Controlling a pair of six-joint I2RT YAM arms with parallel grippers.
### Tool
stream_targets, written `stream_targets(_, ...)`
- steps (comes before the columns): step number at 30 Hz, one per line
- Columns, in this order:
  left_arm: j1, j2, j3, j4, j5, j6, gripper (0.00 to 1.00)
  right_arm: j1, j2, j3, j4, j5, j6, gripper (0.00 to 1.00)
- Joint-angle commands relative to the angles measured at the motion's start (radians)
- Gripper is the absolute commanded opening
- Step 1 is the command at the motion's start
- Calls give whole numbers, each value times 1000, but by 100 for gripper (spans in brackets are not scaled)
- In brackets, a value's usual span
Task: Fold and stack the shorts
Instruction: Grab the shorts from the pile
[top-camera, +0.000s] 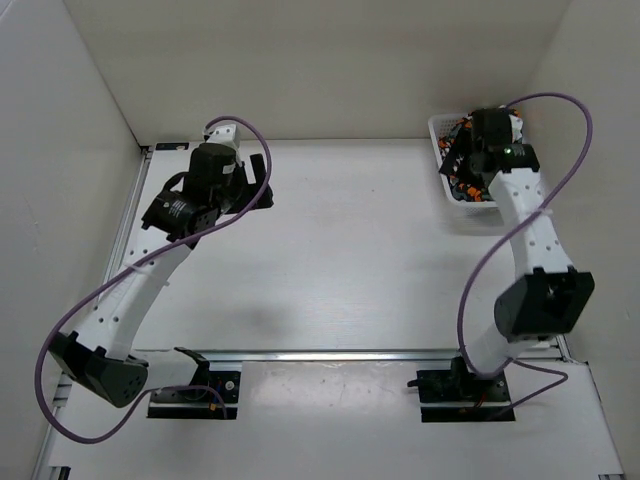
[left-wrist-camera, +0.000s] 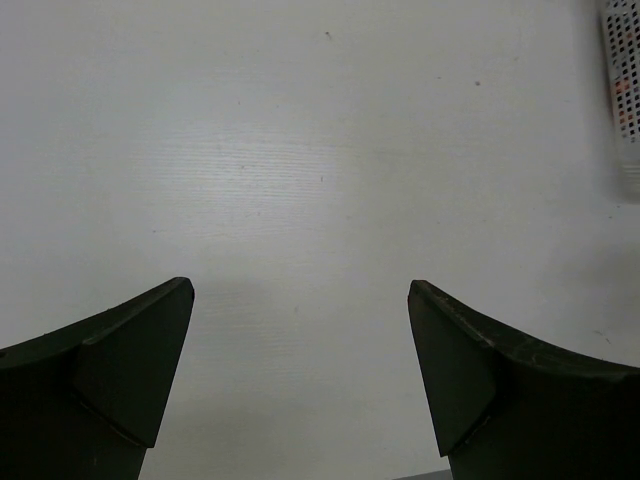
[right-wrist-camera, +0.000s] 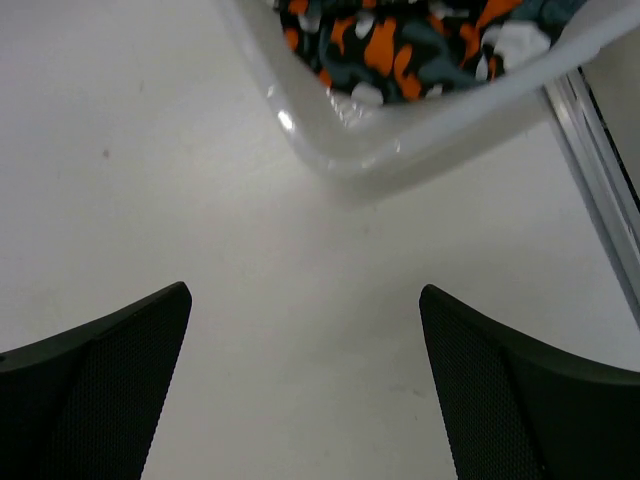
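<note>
The white tabletop (top-camera: 360, 250) carries a white basket (right-wrist-camera: 400, 150) at its far right corner. The left arm (top-camera: 150, 280) reaches to the far left, its jaws spread wide over bare tabletop, well apart from the basket. The right arm (top-camera: 530, 240) reaches to the basket, its jaws also spread wide and gripping nothing, just short of the near rim. The shorts (right-wrist-camera: 400, 40) lie bunched inside the basket; I cannot tell whether it holds one pair or several.

Two robot arms: the left arm (top-camera: 130, 300) and the right arm (top-camera: 535, 235). One table (top-camera: 350, 260). One white basket (right-wrist-camera: 345, 150). One bundle of camouflage shorts (right-wrist-camera: 400, 45); separate pairs cannot be counted.
</note>
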Motion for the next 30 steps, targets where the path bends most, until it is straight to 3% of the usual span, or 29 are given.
stream_targets(1, -5, -60, 47, 22, 39, 39, 100, -122, 142, 191, 18, -171, -25, 99)
stream_targets(6, -5, -71, 47, 22, 7, 51, 100, -239, 455, 440, -2, -171, 7, 99)
stream_targets(14, -5, -20, 74, 13, -25, 39, 100, -341, 914, 882, 23, -250, 99, 91)
stream_targets(19, -5, 4, 85, 13, -75, 42, 100, -360, 1029, 922, 142, -277, 135, 92)
stream_targets(23, -5, 52, 94, 13, -75, 51, 100, -360, 1057, 931, 207, -355, 144, 49)
stream_targets(24, -5, 52, 103, 13, -75, 51, 100, -360, 1042, 931, 216, -371, 144, 19)
stream_targets(25, -5, 61, 103, 13, -65, 51, 100, -360, 1013, 910, 228, -380, 153, 9)
stream_targets(26, -5, 61, 103, 13, -56, 51, 100, -360, 991, 899, 228, -380, 164, 1)
stream_targets(30, -5, 41, 102, 13, -47, 30, 100, -360, 832, 817, 262, -400, 149, 1)
